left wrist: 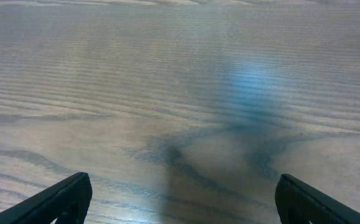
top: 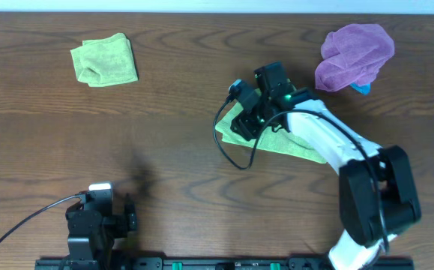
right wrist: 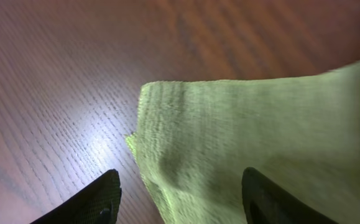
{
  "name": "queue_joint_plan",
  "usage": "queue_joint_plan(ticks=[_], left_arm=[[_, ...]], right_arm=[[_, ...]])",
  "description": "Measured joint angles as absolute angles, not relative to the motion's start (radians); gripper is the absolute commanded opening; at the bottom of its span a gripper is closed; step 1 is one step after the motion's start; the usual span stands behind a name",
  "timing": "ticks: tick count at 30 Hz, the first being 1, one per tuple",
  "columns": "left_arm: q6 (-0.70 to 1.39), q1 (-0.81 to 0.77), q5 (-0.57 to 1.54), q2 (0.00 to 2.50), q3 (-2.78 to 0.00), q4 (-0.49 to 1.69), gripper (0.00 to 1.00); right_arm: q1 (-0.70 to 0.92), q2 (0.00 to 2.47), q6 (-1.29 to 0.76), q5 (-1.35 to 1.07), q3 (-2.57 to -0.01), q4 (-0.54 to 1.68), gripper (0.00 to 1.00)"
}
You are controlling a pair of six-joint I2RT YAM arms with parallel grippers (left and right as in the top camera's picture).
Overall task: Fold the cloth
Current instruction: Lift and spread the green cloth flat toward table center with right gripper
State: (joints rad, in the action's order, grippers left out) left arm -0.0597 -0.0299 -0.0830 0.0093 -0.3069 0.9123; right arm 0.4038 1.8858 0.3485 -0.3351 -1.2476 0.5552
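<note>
The cloth (top: pixel 280 142) lies at table centre, its far-left part hidden under the right gripper (top: pixel 246 124). The wrist view shows its fingers (right wrist: pixel 102 199) spread astride a cloth corner. Contact is indeterminate. The left gripper (left wrist: pixel 180 202), near left, is spread above the table (left wrist: pixel 167 74).

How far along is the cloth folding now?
The far-left green cloth looks folded already. In hand: the right pincer, open, sits over the middle green cloth, not gripping it. Remaining: that fold, and the purple cloth, crumpled. The left pincer is open, away from all cloths.
</note>
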Motion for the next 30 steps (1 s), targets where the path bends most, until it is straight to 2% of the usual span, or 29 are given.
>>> queue_joint_plan(ticks=[8,14,16,18,19,21,30], left_arm=[[-0.060,-0.030,-0.083,0.009,-0.307,0.912,0.95],[-0.060,-0.030,-0.083,0.009,-0.307,0.912,0.95],[-0.060,-0.030,-0.083,0.009,-0.307,0.912,0.95],[-0.060,-0.030,-0.083,0.009,-0.307,0.912,0.95],[-0.060,-0.030,-0.083,0.009,-0.307,0.912,0.96],[-0.060,-0.030,-0.083,0.009,-0.307,0.912,0.95],[-0.060,-0.030,-0.083,0.009,-0.307,0.912,0.96]], right_arm=[[0.412,1.931,0.356,-0.345,-1.248,0.557,0.63],[0.412,1.947,0.363,-0.345,-1.248,0.556,0.51],[0.412,1.960,0.367,-0.345,-1.248,0.556,0.40],[0.412,1.974,0.372,-0.345,-1.248,0.556,0.25],[0.412,1.980,0.372,-0.345,-1.248,0.555,0.14],[0.412,1.988,0.375,-0.346,-1.248,0.549,0.01],[0.416,1.989,0.366,-0.345,-1.338,0.579,0.01]])
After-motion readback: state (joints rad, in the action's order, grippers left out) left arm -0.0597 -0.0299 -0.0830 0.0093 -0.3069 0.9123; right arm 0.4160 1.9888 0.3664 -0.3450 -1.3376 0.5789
